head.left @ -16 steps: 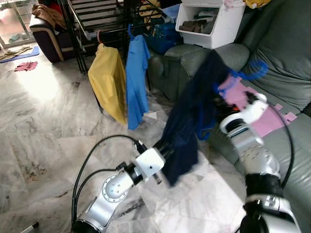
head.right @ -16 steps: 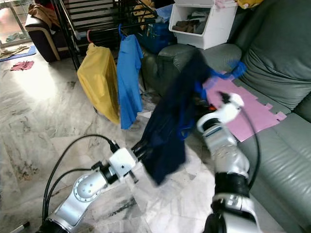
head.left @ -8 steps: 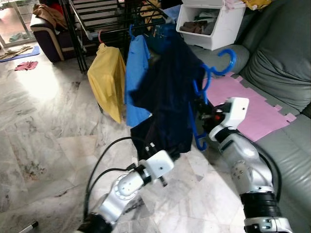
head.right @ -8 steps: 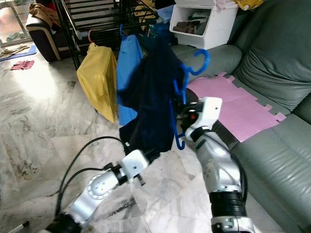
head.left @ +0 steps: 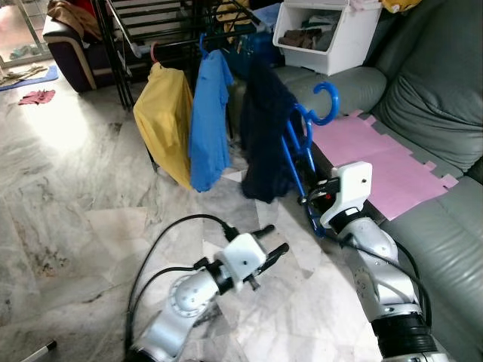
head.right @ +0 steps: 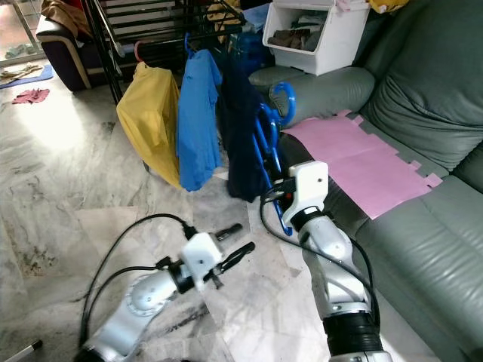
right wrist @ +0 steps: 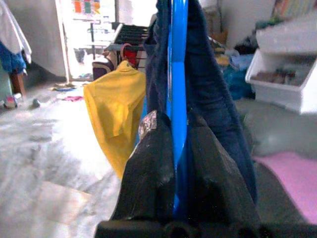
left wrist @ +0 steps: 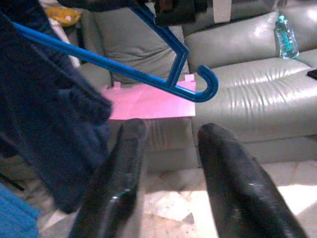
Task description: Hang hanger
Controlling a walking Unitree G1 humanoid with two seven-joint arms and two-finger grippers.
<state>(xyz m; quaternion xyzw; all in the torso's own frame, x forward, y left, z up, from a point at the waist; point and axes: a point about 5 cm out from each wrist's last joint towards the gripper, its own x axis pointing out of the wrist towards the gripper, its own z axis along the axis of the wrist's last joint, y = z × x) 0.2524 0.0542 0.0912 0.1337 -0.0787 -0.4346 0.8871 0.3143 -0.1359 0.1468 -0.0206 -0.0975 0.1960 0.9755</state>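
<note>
My right gripper [head.left: 313, 200] is shut on a blue hanger [head.left: 304, 147], low on its frame. In the right wrist view the fingers [right wrist: 153, 163] pinch the blue hanger [right wrist: 177, 74]. A navy garment [head.left: 264, 136] droops from the hanger beside the black drying rack [head.left: 162, 34]. The hanger's hook [head.left: 326, 94] points toward the sofa and touches nothing. My left gripper [head.left: 272, 240] is open low over the floor, below the garment and apart from it. The left wrist view shows its fingers [left wrist: 119, 183] spread, with the hanger [left wrist: 148, 69] and garment [left wrist: 44, 114] above.
A yellow shirt [head.left: 162, 121] and a blue shirt [head.left: 210, 121] hang on the rack. A grey sofa [head.left: 438, 83] with a pink mat [head.left: 373, 162] lies to the right, and a white bin [head.left: 324, 34] behind. A black cable [head.left: 155, 245] loops from my left arm above the marble floor.
The left gripper has let go of the navy garment's hem and is now open. The right gripper has shifted the hanger, and the garment has swung toward the rack.
</note>
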